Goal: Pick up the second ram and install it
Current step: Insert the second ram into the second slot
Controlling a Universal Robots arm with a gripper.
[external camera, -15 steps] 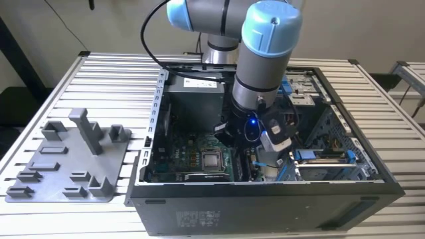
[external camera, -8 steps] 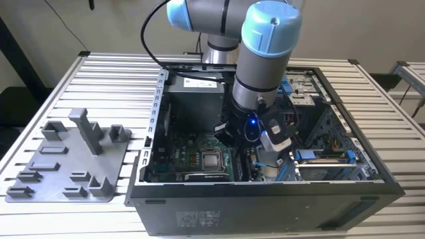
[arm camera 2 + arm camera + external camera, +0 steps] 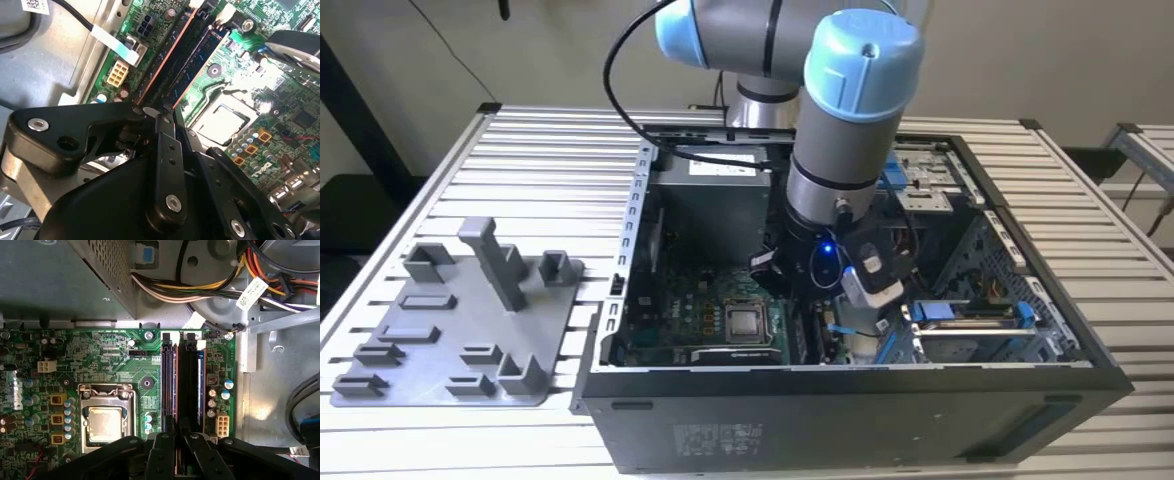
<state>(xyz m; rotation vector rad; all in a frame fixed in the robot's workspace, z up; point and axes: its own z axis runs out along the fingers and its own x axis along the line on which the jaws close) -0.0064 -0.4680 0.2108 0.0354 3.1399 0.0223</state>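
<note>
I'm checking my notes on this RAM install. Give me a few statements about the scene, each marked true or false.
1. The hand is over the memory slots on the motherboard. True.
2. The grey fixture tray lies inside the computer case. False: it lies on the table, at the exterior view's left of the case.
3. The processor socket sits beside the memory slots. True.
4. The case is closed. False: it is open, with the arm reaching in.
</note>
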